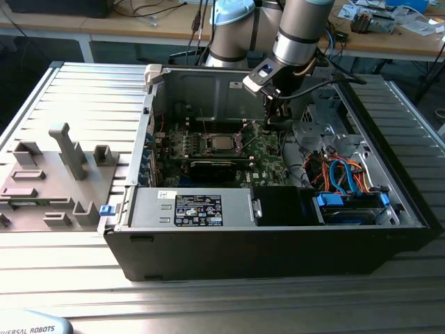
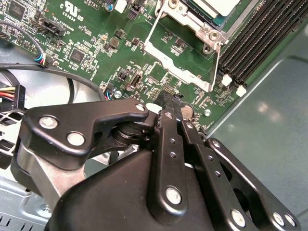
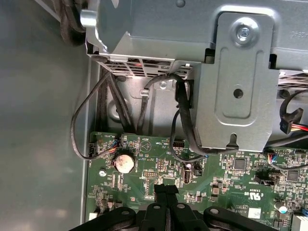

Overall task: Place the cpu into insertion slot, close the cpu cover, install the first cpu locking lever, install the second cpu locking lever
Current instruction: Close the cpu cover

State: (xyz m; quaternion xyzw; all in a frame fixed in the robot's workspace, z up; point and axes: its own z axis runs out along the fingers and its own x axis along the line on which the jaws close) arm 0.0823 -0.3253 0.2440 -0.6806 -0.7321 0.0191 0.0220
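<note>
a: where's the cpu?
b: lying flat midway along the green board, with the cpu cover framing it, so it looks seated
a: and the gripper?
b: to the exterior view's right of the chip, low over the board, fingers pressed together with nothing between them
a: why closed?
b: i'd judge a narrow tip suits pressing thin parts; the wire lever near it seems unlatched, standing free of the frame
</note>
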